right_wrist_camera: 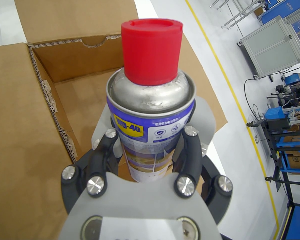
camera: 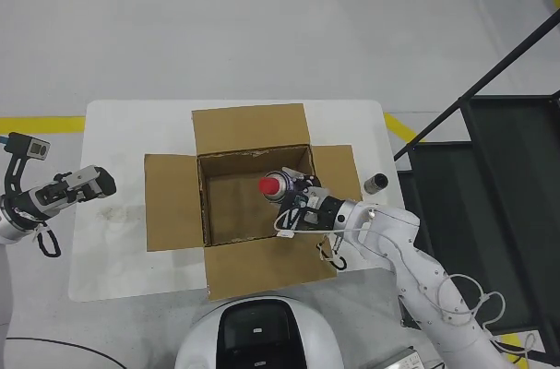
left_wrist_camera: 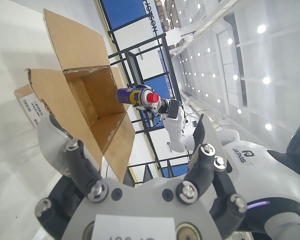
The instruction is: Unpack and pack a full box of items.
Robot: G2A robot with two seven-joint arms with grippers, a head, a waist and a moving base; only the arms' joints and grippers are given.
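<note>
Currently clamped in the right gripper (camera: 293, 196): the can (right_wrist_camera: 150, 116), with fingers (right_wrist_camera: 190, 148) pressed against both sides of the blue body, below the silver shoulder. Held with long axis close to vertical, red cap (right_wrist_camera: 152, 51) uppermost, base directed down toward the box (camera: 233, 208). Positioned over the right part of the box opening, just inside the right wall, with most of the body above the rim. Gripped from the right side, with the arm extending over the near part of the right flap (camera: 339, 166).

Stationed over the left edge of the table (camera: 123, 138), well apart from the box: the left gripper (camera: 102, 182), released, fingers (left_wrist_camera: 52, 136) spread wide, nothing between them. Aimed roughly rightward, toward the box.

Set near the middle of the white table, opening upward, all four flaps folded outward. Brown cardboard floor visible inside the opening, left of the can. Torn, ragged edges visible along the inner rim in both wrist views.

Placed on the table just beside the right flap, on its right side, not touching it: a small dark cylinder (camera: 375, 182), right of the can.
</note>
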